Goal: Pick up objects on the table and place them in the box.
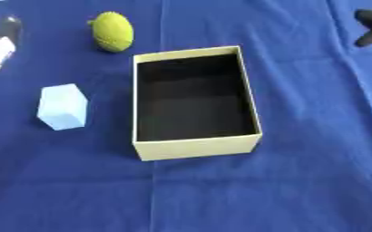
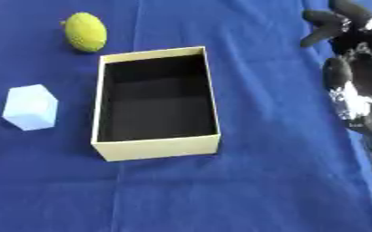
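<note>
The left hand (image 1: 0,43) shows only as a black and white shape at the upper left edge; whether its fingers are spread or curled cannot be told. Just right of it lie one green fruit (image 1: 113,31) and, nearer, one pale blue block (image 1: 62,107). Further right stands one cream box (image 1: 197,147), dark inside, nothing in it. No writing shows. Well right of the box, the right hand (image 2: 356,68) hangs with fingers spread, holding nothing.

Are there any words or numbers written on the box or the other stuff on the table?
No text can be read anywhere.
The box: plain cream walls, dark inside, no writing or label.
The pale blue cube: plain faces, nothing written.
The yellow-green bumpy object: no sticker or mark.
The blue cloth: plain.
The right hand has silver and white patches, but no letters can be made out.
</note>
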Motion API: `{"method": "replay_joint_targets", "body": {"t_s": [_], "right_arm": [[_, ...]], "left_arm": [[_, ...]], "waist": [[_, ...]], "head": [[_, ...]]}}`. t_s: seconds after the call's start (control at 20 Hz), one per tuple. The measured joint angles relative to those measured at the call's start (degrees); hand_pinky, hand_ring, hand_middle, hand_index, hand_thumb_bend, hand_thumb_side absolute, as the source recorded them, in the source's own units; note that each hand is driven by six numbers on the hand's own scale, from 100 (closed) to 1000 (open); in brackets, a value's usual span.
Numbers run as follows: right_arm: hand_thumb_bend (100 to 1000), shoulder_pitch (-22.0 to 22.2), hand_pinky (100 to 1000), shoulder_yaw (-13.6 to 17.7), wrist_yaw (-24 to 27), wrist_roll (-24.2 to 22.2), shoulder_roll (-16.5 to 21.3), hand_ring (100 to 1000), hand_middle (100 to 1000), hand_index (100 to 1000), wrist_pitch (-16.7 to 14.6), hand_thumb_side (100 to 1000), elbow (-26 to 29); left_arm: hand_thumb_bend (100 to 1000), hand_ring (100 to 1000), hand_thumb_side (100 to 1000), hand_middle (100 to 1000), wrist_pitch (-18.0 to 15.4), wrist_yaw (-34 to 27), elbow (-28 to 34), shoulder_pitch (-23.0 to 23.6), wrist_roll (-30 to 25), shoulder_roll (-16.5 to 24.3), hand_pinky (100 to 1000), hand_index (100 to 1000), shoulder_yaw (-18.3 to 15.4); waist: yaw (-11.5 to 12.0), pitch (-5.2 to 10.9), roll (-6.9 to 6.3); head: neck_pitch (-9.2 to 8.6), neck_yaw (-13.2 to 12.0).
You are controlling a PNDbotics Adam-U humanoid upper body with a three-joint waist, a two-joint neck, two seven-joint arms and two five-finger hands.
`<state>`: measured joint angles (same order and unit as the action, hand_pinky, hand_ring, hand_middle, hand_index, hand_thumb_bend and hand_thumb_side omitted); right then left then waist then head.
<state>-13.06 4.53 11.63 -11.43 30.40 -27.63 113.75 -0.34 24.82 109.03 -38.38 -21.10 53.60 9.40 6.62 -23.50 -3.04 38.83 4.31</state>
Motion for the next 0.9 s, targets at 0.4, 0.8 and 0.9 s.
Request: {"method": "replay_joint_targets", "body": {"t_s": [0.4, 0.8, 0.9], "right_arm": [[100, 0.04, 1000, -0.16, -0.18, -0.08, 0.02, 910, 607, 939, 0.01, 470, 0.0], [100, 0.46, 1000, -0.34, -0.19, -0.45, 0.02, 909, 600, 938, 0.35, 470, 0.0], [100, 0.47, 1000, -0.35, -0.19, -0.57, 0.01, 909, 599, 937, 0.48, 470, 0.0]], "left_arm": [[405, 993, 524, 899, 0.2, 2.19, -4.12, -2.86, -4.19, 0.36, 991, 942, 3.19], [466, 1000, 480, 900, -1.77, 4.64, -13.99, -9.41, -10.28, -2.19, 1000, 965, 9.86], [479, 1000, 433, 897, -3.29, 5.5, -16.49, -10.5, -11.94, -3.0, 1000, 968, 11.22]], "waist": [[-0.29, 0.18, -0.05], [-0.22, 0.47, -0.07], [-0.23, 0.52, -0.09]], "head": [[-0.03, -0.03], [-0.06, -0.04], [-0.06, -0.07]]}}
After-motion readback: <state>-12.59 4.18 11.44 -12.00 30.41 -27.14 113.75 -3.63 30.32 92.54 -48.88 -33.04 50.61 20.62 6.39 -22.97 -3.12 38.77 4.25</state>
